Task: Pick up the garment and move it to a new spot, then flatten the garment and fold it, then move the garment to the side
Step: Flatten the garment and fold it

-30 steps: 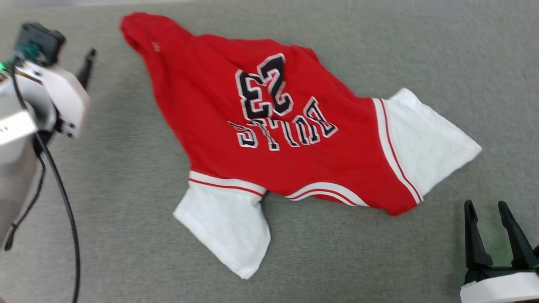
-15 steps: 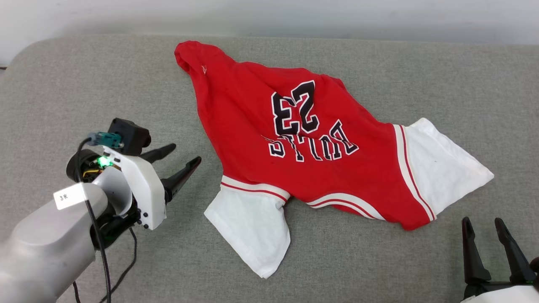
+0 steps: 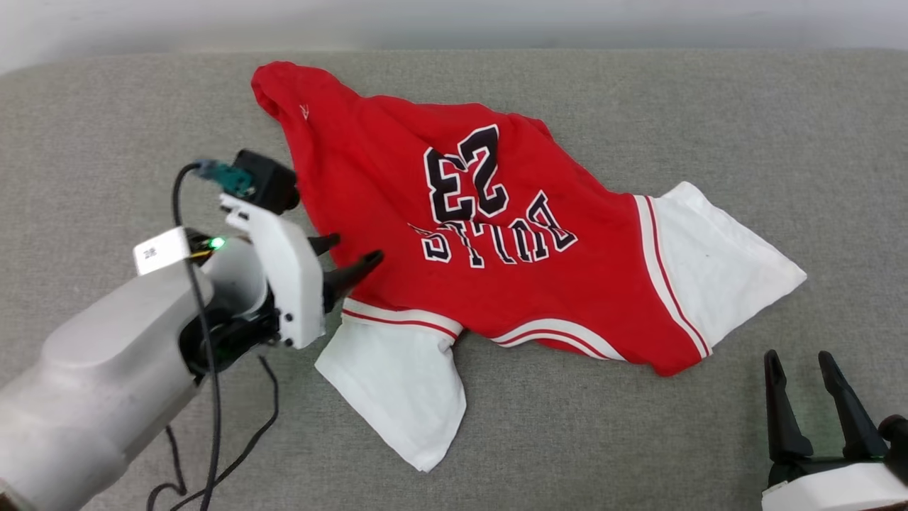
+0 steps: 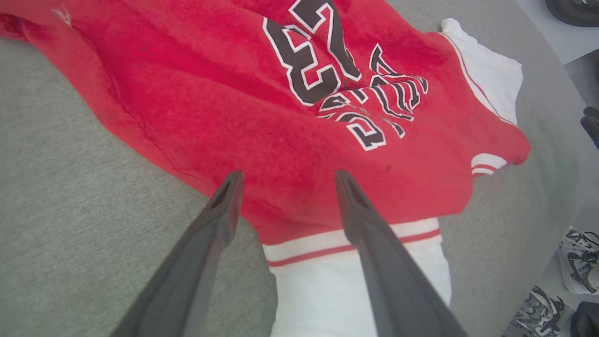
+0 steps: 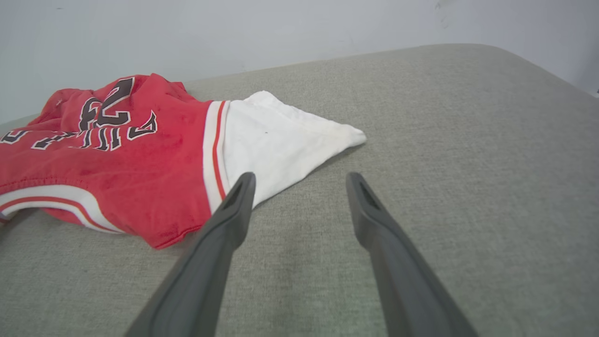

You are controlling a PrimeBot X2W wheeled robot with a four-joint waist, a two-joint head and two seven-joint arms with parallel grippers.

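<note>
The garment (image 3: 496, 234) is a red jersey with white sleeves and black white-edged letters and number, lying rumpled and slanted across the grey padded surface (image 3: 106, 128). My left gripper (image 3: 352, 257) is open, its tips over the red cloth just above the striped trim of the near white sleeve (image 3: 397, 376). From the left wrist, the same gripper (image 4: 285, 175) points at the red body (image 4: 196, 98) with nothing between its fingers. My right gripper (image 3: 798, 358) stands open at the lower right, apart from the garment; seen from its wrist, that gripper (image 5: 299, 178) points past the other white sleeve (image 5: 281, 135).
The grey padded surface ends at a pale wall (image 3: 454, 21) at the back. A black cable (image 3: 206, 397) trails from my left arm. Shoes (image 4: 575, 262) lie on the floor beyond the surface's edge in the left wrist view.
My left arm has moved right and forward, bringing its open fingers from the bare surface onto the garment's left edge. The head view shifted. The right gripper stayed put.
</note>
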